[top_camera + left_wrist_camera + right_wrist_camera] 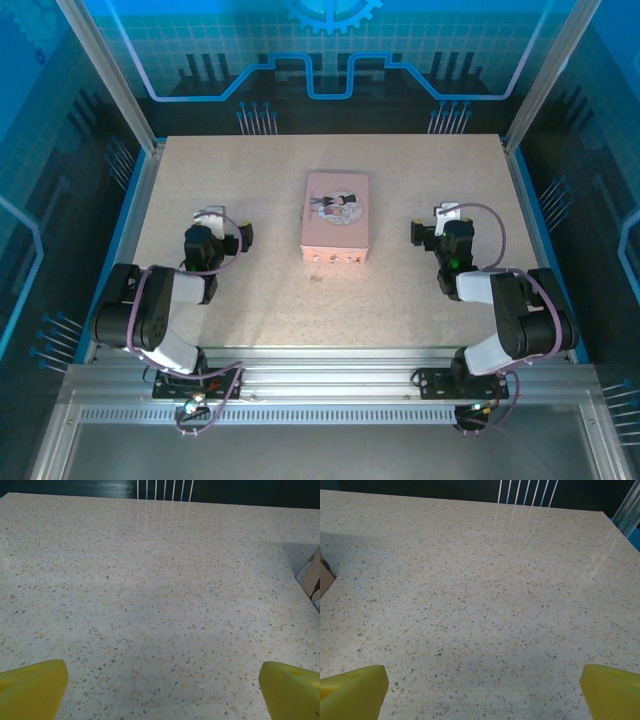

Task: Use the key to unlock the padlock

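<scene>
At bench centre in the top external view, the pink tin (336, 218) lies flat with its lid up, between the two arms. The padlock (316, 278) appears only as a tiny dark speck on the bench (250, 310), just in front of the tin's near edge and apart from it; finer detail cannot be resolved. The left arm (160, 310) is folded, with the left jaws pointing toward the far edge, left of the tin and well apart from it. The right arm (510, 310) mirrors this, with the right jaws to the right of the tin. Left wrist view: two yellow fingertips (30, 690) sit in the lower corners, so the left jaws stand wide apart, gripping nothing, over speckled bench surface. A corner of the tin (312, 575) shows at the right edge. Right wrist view: the yellow fingertips (350, 690) likewise occupy the lower corners, and the right jaws are spread wide and grip nothing. The tin's corner (324, 577) shows at the left edge.
</scene>
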Controlling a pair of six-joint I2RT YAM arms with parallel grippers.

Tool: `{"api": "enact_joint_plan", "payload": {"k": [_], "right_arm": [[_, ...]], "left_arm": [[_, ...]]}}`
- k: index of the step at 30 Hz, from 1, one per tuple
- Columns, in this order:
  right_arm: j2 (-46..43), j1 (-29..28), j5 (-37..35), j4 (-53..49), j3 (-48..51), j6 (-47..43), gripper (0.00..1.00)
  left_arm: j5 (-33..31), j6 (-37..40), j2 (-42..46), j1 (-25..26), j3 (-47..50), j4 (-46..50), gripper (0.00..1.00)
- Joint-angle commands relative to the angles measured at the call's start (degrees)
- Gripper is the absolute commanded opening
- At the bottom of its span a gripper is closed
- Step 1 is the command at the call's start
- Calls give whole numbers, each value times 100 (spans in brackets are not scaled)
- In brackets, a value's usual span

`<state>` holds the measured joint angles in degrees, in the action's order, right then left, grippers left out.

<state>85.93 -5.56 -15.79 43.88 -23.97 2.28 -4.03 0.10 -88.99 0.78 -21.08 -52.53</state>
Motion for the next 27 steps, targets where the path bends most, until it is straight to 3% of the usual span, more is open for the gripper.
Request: {"api": "enact_joint_plan", "payload": {"k": [1, 7, 11, 13, 15, 16, 18, 23, 27], "right_arm": [[-283, 12, 256, -456, -190, -97, 100], [-1217, 92, 313, -1963, -586, 209, 100], [-1850, 121, 619, -2742, -898, 768, 100], [-2106, 178, 888, -3335, -1167, 1396, 100], [-2286, 267, 699, -4732, -1709, 2722, 100], [-2271, 357, 754, -5151, -1884, 3036, 100], [-2181, 600, 1738, -5154, -1995, 3149, 100], [-2073, 622, 2312, -5246, -2078, 3479, 100], [-1611, 558, 3022, -5649, -2483, 3362, 100]], "left_arm": [[-30, -25, 272, -70, -64, 116, 99], [-469, -306, 1535, -69, -857, 2412, 99], [-376, -824, 2263, -77, -1423, 3546, 99], [-396, -1593, 2606, -103, -1675, 4221, 99], [-509, -2893, 2917, -187, -1826, 4985, 99], [-261, -3168, 3022, -261, -1794, 5037, 99], [263, -3393, 3235, -315, -1707, 5107, 99], [1274, -3747, 3287, -274, -1830, 5875, 99], [1641, -3913, 2999, 104, -1708, 5865, 99]]}}
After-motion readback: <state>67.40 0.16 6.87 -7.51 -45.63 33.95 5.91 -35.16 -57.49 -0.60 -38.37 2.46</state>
